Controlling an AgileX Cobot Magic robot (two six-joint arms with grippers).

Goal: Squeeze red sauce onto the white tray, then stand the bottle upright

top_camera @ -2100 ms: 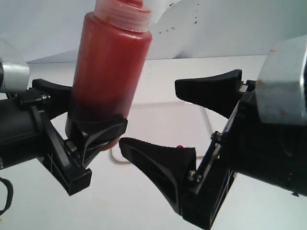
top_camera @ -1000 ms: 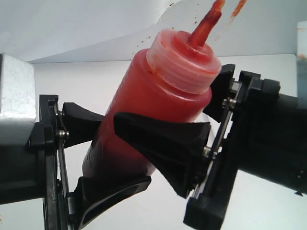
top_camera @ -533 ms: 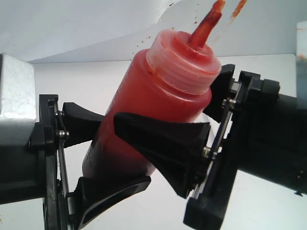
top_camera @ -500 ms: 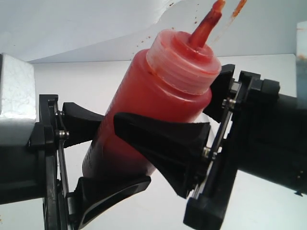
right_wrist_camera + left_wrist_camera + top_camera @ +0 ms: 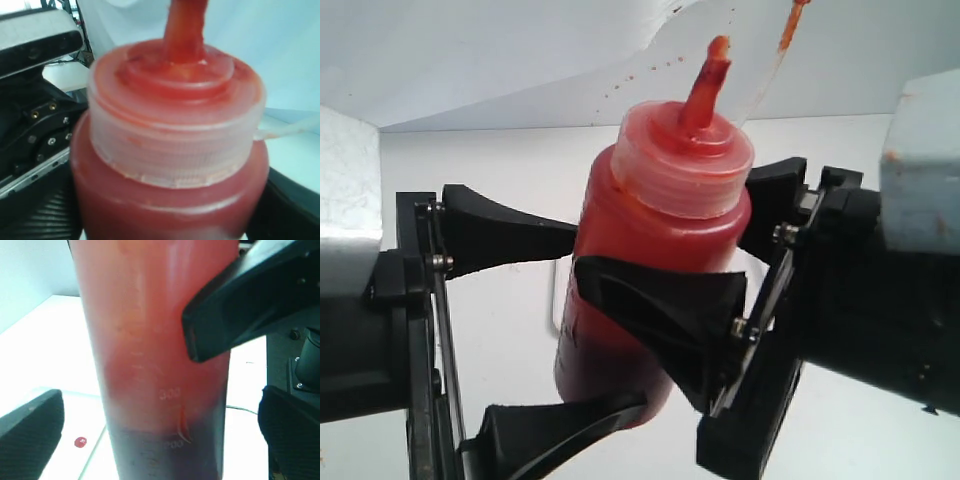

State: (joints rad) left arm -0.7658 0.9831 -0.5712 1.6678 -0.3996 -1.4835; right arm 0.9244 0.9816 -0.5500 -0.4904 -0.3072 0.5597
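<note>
The bottle [image 5: 650, 260], red with sauce, stands nearly upright in the air with its stained nozzle [image 5: 705, 85] pointing up. Its clear tether [image 5: 765, 75] rises to a small red tip cap [image 5: 790, 25]. My right gripper [image 5: 665, 230] is shut on the bottle's upper body, just below the ribbed cap [image 5: 175, 125]. My left gripper [image 5: 162, 440] is open; its fingers [image 5: 30, 430] stand either side of the lower body with gaps. A small round blob of red sauce [image 5: 80, 442] lies on the white tray [image 5: 75, 410] below.
Part of the tray's rounded rim [image 5: 556, 300] shows behind the bottle on the white table. A pale backdrop with reddish specks [image 5: 650, 65] hangs behind. The left arm's camera housing [image 5: 40, 35] sits close beyond the bottle.
The bottle has swung from a strong tilt to nearly upright. My left gripper's jaws have spread and let go of its lower body. The right gripper keeps its hold.
</note>
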